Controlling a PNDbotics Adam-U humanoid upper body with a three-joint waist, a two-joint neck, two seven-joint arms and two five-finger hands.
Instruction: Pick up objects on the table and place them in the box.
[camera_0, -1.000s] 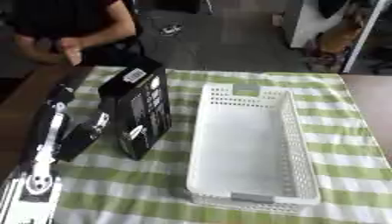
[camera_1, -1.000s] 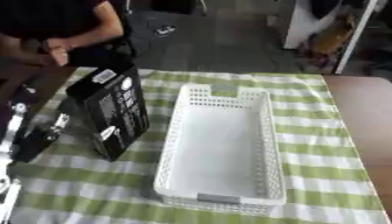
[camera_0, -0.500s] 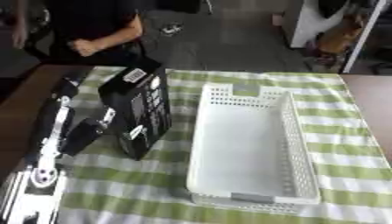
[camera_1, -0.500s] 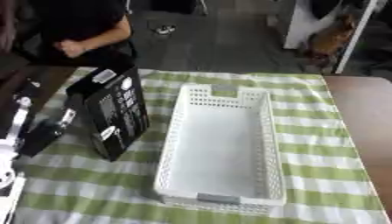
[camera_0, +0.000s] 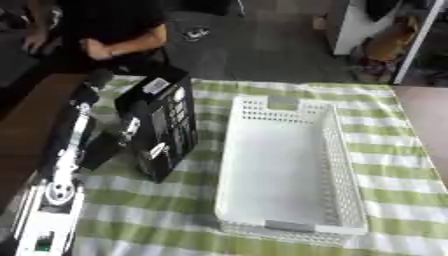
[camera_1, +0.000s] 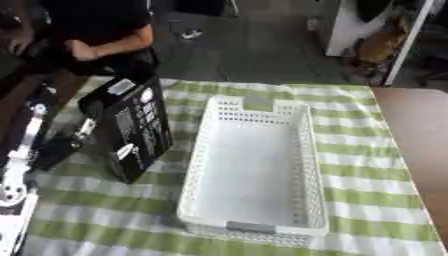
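Observation:
A tall black box (camera_0: 163, 124) with white labels stands upright on the green and white striped cloth, just left of the white perforated basket (camera_0: 347, 167). The basket holds nothing. My left arm comes in along the left edge, and my left hand (camera_0: 99, 149) is partway up the black box's left side, at or very near its surface. The box does not hide the part of the hand nearest to it. My right hand shows in neither view.
The striped cloth (camera_0: 166, 210) covers the table in front of and around the basket. Bare brown tabletop (camera_1: 418, 135) lies at the right. A dark wooden surface (camera_0: 33, 117) runs along the left, behind my arm. A person sits at the far left edge.
My left hand has edged slightly up and closer to the black box's side. The box and the basket have stayed in place.

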